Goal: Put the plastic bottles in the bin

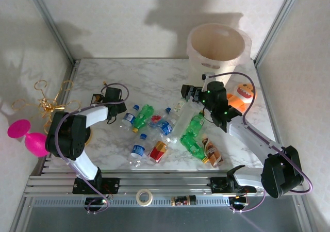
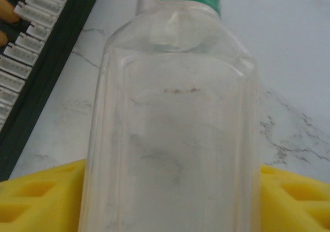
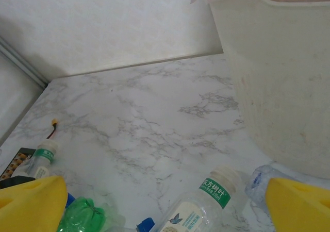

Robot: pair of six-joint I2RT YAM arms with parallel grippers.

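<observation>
Several plastic bottles lie in a loose pile mid-table, among them a green one [image 1: 143, 116], a red-labelled one [image 1: 159, 152] and a brown-labelled one [image 1: 211, 152]. My left gripper [image 1: 114, 110] [image 2: 170, 191] is at the pile's left edge, its yellow pads pressed on both sides of a clear bottle [image 2: 175, 129] with a green neck band. My right gripper [image 1: 192, 94] [image 3: 165, 201] stands open above a clear white-capped bottle [image 3: 216, 191], touching nothing. The cream bin [image 1: 216, 46] [image 3: 283, 87] stands at the back right, just beyond the right gripper.
An orange pumpkin-faced toy [image 1: 242, 95] sits right of the right arm. A black connector strip [image 2: 36, 72] lies left of the held bottle. A pink object [image 1: 26, 136] and gold wire [image 1: 49, 103] are off the table's left edge. A tape roll [image 1: 145, 196] rests on the front rail.
</observation>
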